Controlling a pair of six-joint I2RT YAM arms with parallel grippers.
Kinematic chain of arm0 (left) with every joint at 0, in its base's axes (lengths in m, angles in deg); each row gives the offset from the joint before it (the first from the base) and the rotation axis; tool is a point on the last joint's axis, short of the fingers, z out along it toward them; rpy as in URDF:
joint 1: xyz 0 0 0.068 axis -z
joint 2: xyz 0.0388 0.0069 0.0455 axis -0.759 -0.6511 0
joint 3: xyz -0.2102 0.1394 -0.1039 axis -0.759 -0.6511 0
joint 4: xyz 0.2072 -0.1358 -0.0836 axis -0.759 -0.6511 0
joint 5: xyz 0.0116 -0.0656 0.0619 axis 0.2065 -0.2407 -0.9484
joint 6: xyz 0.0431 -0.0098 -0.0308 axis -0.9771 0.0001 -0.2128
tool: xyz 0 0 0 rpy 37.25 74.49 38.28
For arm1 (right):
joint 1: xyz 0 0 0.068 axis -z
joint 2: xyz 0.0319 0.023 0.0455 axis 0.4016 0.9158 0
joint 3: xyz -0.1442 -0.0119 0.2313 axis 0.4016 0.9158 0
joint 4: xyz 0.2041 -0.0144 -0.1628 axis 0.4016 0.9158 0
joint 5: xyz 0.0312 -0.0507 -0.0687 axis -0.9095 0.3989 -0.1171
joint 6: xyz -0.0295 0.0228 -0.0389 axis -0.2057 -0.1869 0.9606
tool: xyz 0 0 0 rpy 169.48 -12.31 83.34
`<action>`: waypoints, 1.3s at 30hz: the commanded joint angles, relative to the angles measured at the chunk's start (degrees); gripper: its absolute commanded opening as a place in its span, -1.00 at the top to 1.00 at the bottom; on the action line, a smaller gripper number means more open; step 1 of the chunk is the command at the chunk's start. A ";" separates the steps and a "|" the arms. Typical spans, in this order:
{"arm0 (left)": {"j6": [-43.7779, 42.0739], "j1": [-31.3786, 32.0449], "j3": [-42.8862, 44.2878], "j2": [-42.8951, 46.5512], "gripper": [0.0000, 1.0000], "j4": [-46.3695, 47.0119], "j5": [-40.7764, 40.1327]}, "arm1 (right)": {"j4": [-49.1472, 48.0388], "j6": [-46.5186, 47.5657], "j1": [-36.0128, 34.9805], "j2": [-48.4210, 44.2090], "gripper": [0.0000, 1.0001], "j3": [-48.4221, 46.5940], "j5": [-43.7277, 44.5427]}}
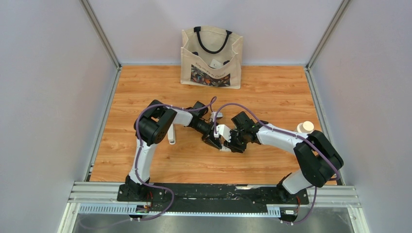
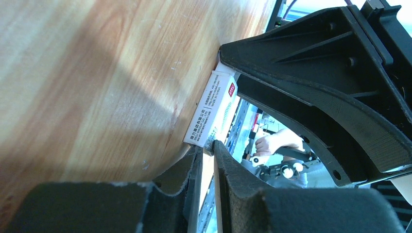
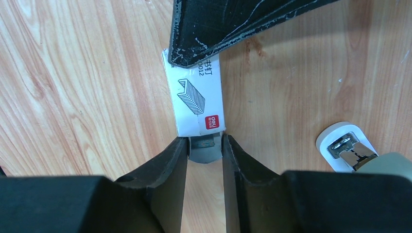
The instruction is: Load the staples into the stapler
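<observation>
A small white staple box with a staple drawing lies on the wooden table between both grippers, and also shows in the top view and the left wrist view. Its near end is open, and a grey strip of staples shows inside, above a grey flap. My right gripper is closed onto this open end, a finger on each side of the flap. My left gripper is nearly closed and pinches the far end of the box; its finger covers that end. A white stapler lies beside the box.
Another white stapler lies under the left arm. A white part shows behind the grippers. A canvas tote bag stands at the back wall. A small white-capped bottle stands near the table's right edge.
</observation>
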 commanded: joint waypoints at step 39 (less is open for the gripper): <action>-4.92 -5.69 3.07 5.92 1.00 -5.13 -0.16 | 2.86 2.90 8.48 -9.26 0.35 6.84 7.14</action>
